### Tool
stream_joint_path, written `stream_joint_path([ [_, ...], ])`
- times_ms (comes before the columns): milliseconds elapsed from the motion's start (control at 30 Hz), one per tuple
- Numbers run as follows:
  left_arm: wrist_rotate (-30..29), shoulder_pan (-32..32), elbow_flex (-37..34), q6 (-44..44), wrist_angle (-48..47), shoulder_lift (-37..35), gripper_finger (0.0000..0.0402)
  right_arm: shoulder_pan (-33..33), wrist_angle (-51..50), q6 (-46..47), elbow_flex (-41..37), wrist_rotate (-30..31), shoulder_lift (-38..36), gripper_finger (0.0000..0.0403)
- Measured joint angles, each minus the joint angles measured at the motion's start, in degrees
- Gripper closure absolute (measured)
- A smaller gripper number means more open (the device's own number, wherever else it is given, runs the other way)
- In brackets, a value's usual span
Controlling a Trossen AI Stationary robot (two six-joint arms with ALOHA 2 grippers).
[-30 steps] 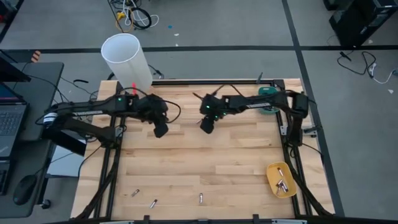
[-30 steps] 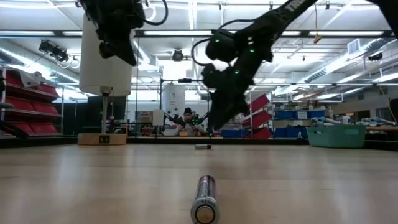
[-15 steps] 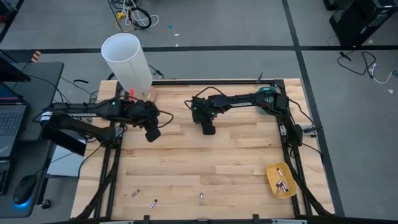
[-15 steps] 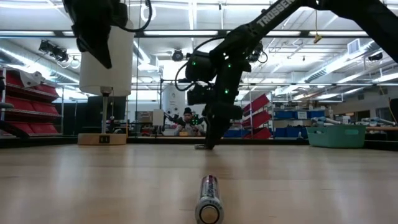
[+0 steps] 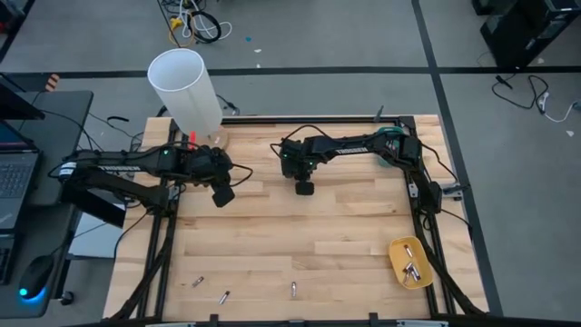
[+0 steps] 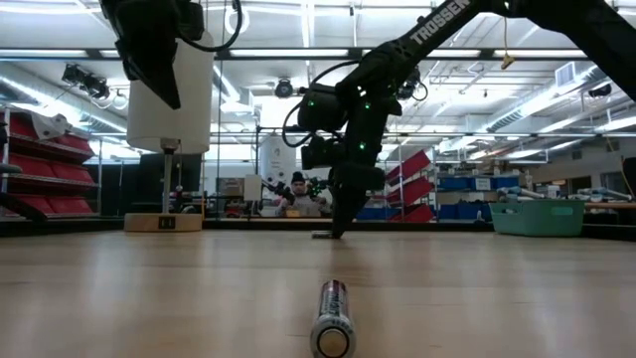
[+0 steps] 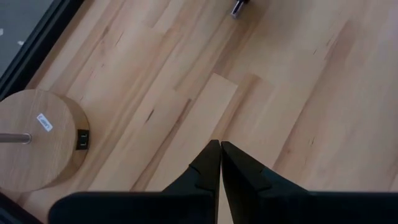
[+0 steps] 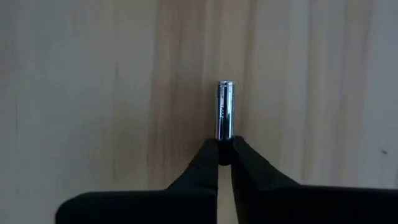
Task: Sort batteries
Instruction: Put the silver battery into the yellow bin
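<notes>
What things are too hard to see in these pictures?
- High view: the small silvery battery at the right end effector is hidden under that arm.
- High view: the cells in the small yellow tray are too small to count or sort by kind.
- Low view: the near battery's label is blurred.
- Left wrist view: a battery is cut off by the edge.

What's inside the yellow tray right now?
The yellow tray at the table's front right corner holds a few batteries. The exact count and anything beneath them cannot be made out.

White tube [image 5: 186,91] blocks far-left; table [image 5: 345,236] centre open.
</notes>
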Motion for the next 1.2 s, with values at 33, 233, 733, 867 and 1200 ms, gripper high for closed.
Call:
stream_joint_path([
  [33, 0.00, 0.00, 0.00, -0.19, 0.02, 0.00, 0.0371, 0.00, 0.00, 1.04, 0.00, -0.01, 0.00, 0.0391],
  [233, 0.00, 0.00, 0.00, -1.21, 0.04, 0.02, 0.0371, -0.04, -1.17, 7.37, -0.07, -0.02, -0.50, 0.0390],
  [733, -1.03, 0.00, 0.00, -0.70, 3.74, 0.11, 0.0371, 6.37, -20.72, 19.11, -0.39, -1.28, -12.78, 0.0392],
  [867, -2.21, 0.00, 0.00, 0.23, 8.42, 0.11, 0.0371, 10.76, -20.64, 23.80, -3.32, -1.30, -16.56, 0.0392],
  [1200, -2.19, 0.00, 0.00, 4.71, 17.81, 0.68, 0.0371, 22.94, -18.64, 45.50, -16.74, -1.31, -30.04, 0.0392],
])
